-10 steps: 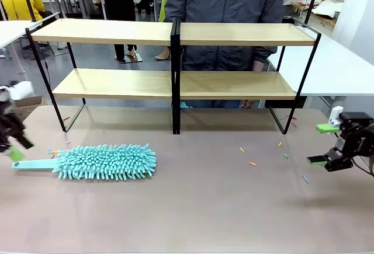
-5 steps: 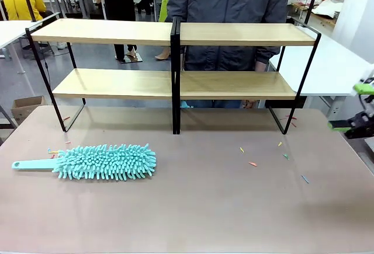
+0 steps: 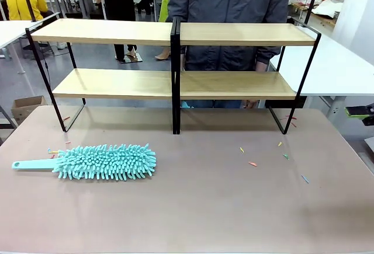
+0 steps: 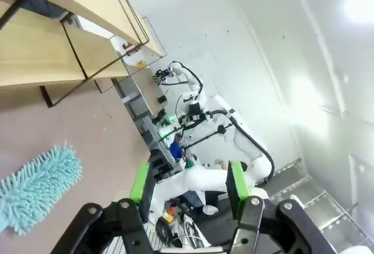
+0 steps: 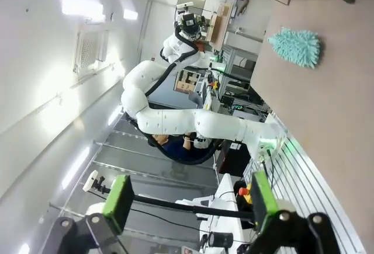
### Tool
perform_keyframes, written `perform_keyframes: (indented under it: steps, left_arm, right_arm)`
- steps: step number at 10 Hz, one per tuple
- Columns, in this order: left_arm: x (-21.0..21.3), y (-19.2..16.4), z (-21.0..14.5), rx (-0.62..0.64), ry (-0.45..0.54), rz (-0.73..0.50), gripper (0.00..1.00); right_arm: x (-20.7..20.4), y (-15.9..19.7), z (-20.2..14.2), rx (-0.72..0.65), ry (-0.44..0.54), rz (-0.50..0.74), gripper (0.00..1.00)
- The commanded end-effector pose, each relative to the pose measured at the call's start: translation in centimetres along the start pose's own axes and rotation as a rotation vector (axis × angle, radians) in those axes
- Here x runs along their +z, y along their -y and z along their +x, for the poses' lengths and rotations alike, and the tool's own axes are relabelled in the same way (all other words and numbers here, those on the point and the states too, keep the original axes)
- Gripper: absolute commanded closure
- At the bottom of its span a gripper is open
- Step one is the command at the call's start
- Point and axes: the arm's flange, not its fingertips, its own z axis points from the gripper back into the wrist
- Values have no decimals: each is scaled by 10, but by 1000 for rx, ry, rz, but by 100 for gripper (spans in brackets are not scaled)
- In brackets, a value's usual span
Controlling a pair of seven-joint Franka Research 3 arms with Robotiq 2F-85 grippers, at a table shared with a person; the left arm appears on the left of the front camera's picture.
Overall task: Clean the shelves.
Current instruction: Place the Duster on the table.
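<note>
Well apart from both sets of fingers — left fingers [image 4: 188,185] and right fingers [image 5: 190,201], each spread and empty — the shelves [image 3: 175,79] stand on the worktop [image 3: 193,207].

A fluffy turquoise microfibre duster with a flat plastic handle [image 3: 93,162] is lying flat on the brown-topped desk [image 3: 193,207], left of centre, handle pointing toward the desk's left edge. Small coloured stick-like scraps [image 3: 252,163] are lying scattered on the desk's right half, a few more beside the duster's handle. A person in a dark grey zipped jacket [image 3: 228,9] is standing at the far side. A brown cardboard box [image 3: 26,107] is sitting on the floor, far left.
</note>
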Motion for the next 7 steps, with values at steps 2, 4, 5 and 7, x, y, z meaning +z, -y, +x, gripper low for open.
perform_keyframes:
  steps: [2,4,5,7]
  left_arm:
    - [-9,2,-5,-46,-141,8,35]
    - [-9,-12,1,27,-146,49,0]
    - [-8,-14,3,67,-146,48,0]
    - [-10,-20,7,122,-145,87,0]
  right_arm:
    - [-7,4,2,-18,-27,7,0]
    - [-7,4,2,-18,-27,7,0]
    - [-7,4,2,-18,-27,7,0]
    - [-7,4,2,-18,-27,7,0]
